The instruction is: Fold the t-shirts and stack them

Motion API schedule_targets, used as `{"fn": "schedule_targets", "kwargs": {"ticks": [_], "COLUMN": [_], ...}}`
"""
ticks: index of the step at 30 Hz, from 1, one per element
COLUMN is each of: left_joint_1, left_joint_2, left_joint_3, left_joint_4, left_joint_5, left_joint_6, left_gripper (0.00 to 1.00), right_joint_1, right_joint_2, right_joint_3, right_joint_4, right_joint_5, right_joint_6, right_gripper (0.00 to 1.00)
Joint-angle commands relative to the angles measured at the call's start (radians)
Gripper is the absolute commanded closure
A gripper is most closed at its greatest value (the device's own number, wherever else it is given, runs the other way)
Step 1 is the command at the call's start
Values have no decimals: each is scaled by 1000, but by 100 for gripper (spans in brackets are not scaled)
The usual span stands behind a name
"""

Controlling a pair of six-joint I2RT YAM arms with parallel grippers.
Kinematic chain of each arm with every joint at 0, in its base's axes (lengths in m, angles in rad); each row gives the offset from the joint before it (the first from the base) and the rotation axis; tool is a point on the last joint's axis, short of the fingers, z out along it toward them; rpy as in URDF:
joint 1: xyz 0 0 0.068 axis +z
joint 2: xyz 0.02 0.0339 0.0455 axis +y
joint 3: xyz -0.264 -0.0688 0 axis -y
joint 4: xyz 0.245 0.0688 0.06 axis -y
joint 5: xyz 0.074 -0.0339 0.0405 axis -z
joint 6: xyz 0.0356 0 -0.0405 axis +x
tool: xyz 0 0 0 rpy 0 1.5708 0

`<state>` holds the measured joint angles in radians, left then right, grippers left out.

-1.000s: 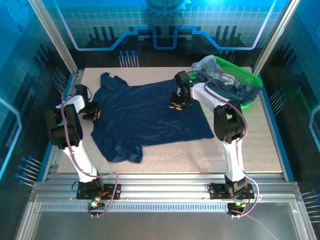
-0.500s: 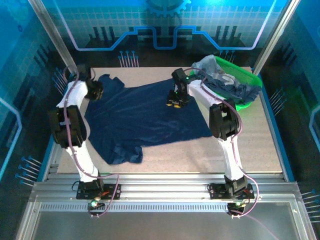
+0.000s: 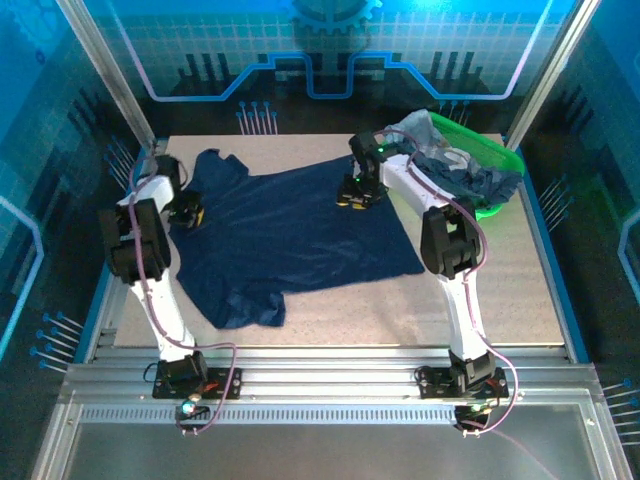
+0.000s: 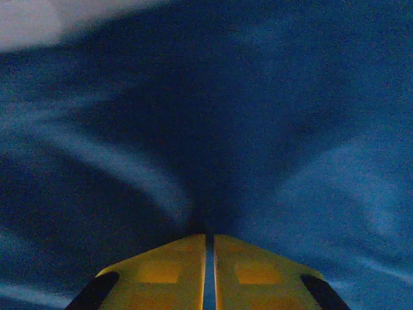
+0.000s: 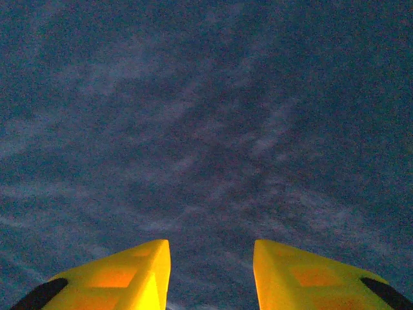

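Left gripper [image 4: 210,237] is clenched on the navy t-shirt [image 3: 290,230] near the table's [image 3: 500,290] left edge — hold it taut. Right gripper [image 5: 211,248], jaws apart, should pinch the far hem corner first.

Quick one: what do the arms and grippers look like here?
The left arm and right arm: white links, black joint housings, purplish cables looped alongside. The left gripper and right gripper: yellow wedge-shaped fingers, black trim at the base.

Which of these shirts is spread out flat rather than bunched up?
The dark navy blue cloth t-shirt lying open on the speckled table. The other paler shirts sit crumpled in the bright green plastic basket at the far right corner.
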<state>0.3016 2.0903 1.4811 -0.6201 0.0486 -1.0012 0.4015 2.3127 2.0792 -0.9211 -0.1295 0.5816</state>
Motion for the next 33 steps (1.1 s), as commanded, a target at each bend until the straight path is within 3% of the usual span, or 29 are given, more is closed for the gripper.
{"fn": "schedule_targets", "kwargs": {"ticks": [1, 10, 17, 27, 30, 33], "left_joint_1": [38, 39, 83, 223, 195, 103], "left_joint_2": [-75, -57, -103, -266, -294, -319], "left_joint_3": [-85, 39, -188, -415, -368, -293], "left_joint_4": [-8, -187, -147, -98, -107, -152], "left_joint_5": [-7, -70, -57, 21, 18, -18], "left_joint_6": [34, 36, 65, 41, 59, 65], "left_gripper": [87, 87, 87, 89, 86, 85], "right_joint_1": [19, 11, 14, 53, 56, 49], "right_joint_2": [60, 197, 226, 237, 226, 224], "right_joint_3": [57, 242, 256, 235, 205, 199], "right_joint_4": [-42, -122, -130, -132, -116, -118], "right_joint_5": [-33, 0, 16, 0, 7, 28], "right_joint_6": [-29, -20, -19, -51, -42, -34], "right_gripper": [59, 55, 52, 48, 48, 49]}}
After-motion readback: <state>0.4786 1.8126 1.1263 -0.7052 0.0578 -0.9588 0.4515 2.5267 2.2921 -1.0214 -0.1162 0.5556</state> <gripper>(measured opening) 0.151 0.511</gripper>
